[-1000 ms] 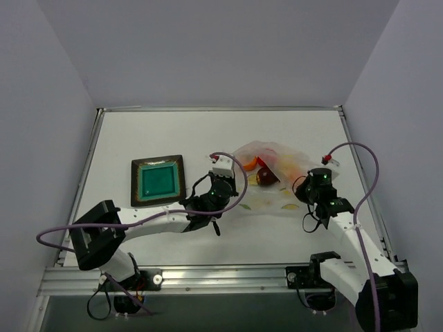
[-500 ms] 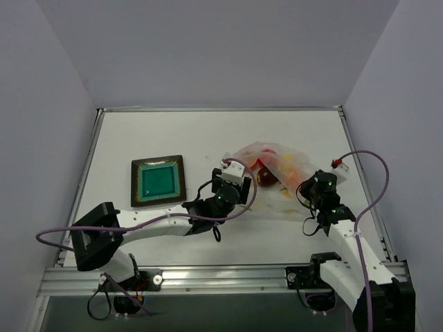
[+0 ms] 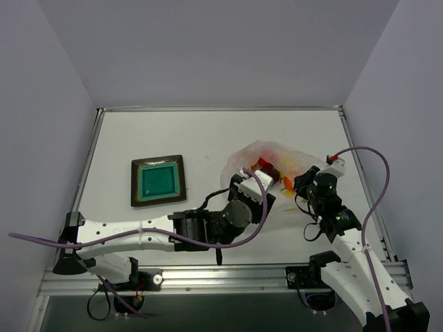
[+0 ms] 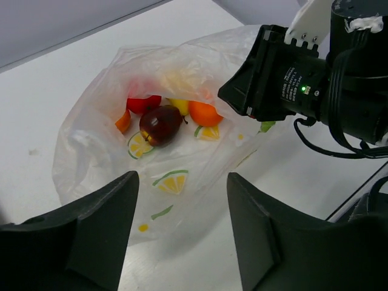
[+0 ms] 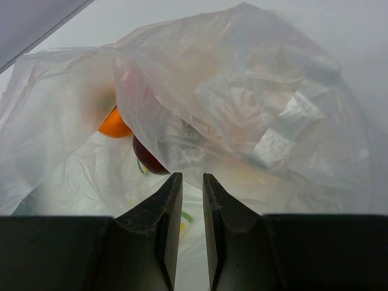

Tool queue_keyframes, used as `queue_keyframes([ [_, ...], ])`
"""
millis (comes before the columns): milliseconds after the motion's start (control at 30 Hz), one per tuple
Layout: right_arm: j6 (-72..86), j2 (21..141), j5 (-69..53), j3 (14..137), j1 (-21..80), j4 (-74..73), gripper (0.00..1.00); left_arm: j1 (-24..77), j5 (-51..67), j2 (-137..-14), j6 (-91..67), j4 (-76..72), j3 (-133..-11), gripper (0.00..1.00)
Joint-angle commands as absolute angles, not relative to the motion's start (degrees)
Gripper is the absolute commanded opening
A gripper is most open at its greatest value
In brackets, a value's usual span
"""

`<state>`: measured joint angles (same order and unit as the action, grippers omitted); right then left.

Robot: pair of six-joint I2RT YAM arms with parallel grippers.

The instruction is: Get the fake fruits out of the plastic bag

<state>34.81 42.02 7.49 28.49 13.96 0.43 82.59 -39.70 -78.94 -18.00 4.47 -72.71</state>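
Observation:
The plastic bag (image 3: 266,155) lies crumpled at the table's right centre, clear with lemon-slice prints (image 4: 170,180). Inside it I see fake fruits: a dark red apple (image 4: 160,124), an orange (image 4: 204,113), a red piece (image 4: 142,103) and a yellow one (image 4: 177,104). My left gripper (image 4: 182,224) hovers open at the bag's near edge, nothing between its fingers. My right gripper (image 5: 192,177) points at the bag from the right; its jaws stand a narrow slit apart, tips just under the raised upper layer of plastic (image 5: 242,109). The apple (image 5: 148,160) and orange (image 5: 114,125) show beneath that layer.
A teal square plate (image 3: 158,180) with a dark rim sits left of the bag. The right arm's black wrist (image 4: 297,79) is close beside the bag in the left wrist view. White walls enclose the table on three sides.
My left arm moved from the bag's left edge to the bag's near edge and its jaws opened. The right jaws parted slightly. The bag's top layer has puffed up.

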Motion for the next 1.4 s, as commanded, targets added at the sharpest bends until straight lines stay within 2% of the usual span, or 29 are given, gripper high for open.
queue_keyframes([
  [0, 34.1, 39.48, 7.74, 29.09, 14.15, -1.93, 0.17, 80.87, -36.48, -83.39, -17.05, 6.6, -76.63, 0.55],
  [100, 34.28, 37.45, 8.0, 29.0, 14.24, -2.98, 0.17, 78.06, -31.39, -88.49, -19.06, 1.77, -77.7, 0.45],
  [300, 34.98, 37.62, 6.68, 27.34, 14.24, -3.08, 0.17, 68.21, -22.95, -97.98, -22.5, -3.08, -80.31, 0.4],
  [567, 34.28, 37.18, 7.39, 28.21, 14.24, -3.08, 0.16, 61.35, -17.49, -110.99, -21.44, -1.67, -88.24, 0.79],
  [700, 34.28, 37.53, 6.86, 27.95, 14.33, -3.08, 0.16, 59.07, -13.72, -114.34, -20.22, -2.28, -89.47, 0.93],
  [767, 33.84, 37.79, 6.68, 27.86, 14.33, -2.9, 0.16, 58.71, -12.05, -115.48, -18.73, -3.42, -89.82, 0.96],
  [967, 33.4, 38.67, 5.27, 27.77, 14.33, -1.85, 0.16, 58.45, -7.48, -119.87, -13.55, -3.69, -94.04, 0.94],
  [1267, 33.31, 39.03, 5.19, 27.86, 14.33, -1.93, 0.16, 57.4, -9.14, -126.29, -9.23, -2.46, -99.84, 0.94],
  [1333, 33.31, 39.11, 5.27, 27.95, 14.33, -1.85, 0.16, 57.13, -9.4, -126.91, -9.32, -2.98, -99.5, 0.98],
  [1367, 33.4, 39.11, 5.27, 28.04, 14.33, -1.85, 0.16, 57.04, -9.84, -126.91, -9.49, -4.21, -98.97, 0.92],
])
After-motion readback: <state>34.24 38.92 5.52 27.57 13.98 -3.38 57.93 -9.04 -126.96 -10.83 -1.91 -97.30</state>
